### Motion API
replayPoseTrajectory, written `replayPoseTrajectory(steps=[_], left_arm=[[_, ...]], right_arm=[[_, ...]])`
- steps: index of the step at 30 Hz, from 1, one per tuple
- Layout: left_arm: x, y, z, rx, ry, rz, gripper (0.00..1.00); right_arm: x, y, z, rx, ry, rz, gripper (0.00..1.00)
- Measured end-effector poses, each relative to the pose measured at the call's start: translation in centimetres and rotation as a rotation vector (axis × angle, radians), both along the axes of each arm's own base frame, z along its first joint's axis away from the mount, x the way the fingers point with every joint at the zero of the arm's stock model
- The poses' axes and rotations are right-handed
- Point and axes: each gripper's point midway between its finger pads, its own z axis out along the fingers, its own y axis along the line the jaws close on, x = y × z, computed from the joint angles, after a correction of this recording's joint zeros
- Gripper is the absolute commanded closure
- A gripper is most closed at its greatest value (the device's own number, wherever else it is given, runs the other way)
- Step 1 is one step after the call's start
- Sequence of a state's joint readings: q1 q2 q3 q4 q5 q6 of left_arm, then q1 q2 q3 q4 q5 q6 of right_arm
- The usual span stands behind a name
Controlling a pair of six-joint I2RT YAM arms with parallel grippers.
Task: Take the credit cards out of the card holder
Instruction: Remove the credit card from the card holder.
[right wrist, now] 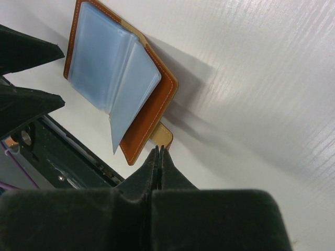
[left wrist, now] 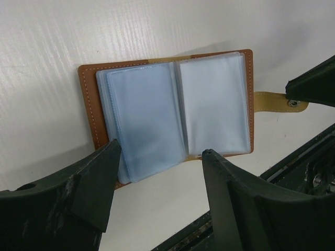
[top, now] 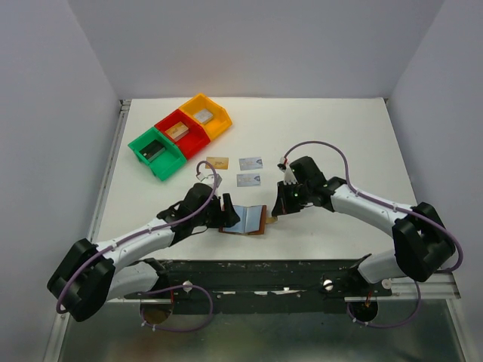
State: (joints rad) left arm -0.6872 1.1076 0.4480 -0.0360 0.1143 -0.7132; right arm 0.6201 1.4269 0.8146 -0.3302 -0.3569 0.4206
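Note:
The brown card holder [top: 249, 219] lies open on the table near the front edge, with its light-blue sleeves [left wrist: 167, 115] facing up. My left gripper [top: 226, 211] is open at its left edge, and its fingertips [left wrist: 112, 149] straddle the near side of the sleeves. My right gripper [right wrist: 158, 149] is shut, its tips touching the end of the snap tab [right wrist: 163, 136] on the holder's right. A gold-tan card [top: 217, 162] and two silvery light-blue cards [top: 250, 163] [top: 248, 179] lie on the table behind the holder. A black card shows in the green bin.
Green [top: 143, 147], red [top: 167, 121] and yellow [top: 219, 113] bins stand in a row at the back left, each with a card inside. The dark front rail [top: 287, 271] runs just below the holder.

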Motion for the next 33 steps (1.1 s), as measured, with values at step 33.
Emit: replayPoseTrajectory(steps=[33], left_arm=[[0.1,0.7,-2.0,0.054,0.030,0.028,0.22]], right_arm=[[0.0,0.0,-1.5,-0.008,0.017,-0.004,1.00]])
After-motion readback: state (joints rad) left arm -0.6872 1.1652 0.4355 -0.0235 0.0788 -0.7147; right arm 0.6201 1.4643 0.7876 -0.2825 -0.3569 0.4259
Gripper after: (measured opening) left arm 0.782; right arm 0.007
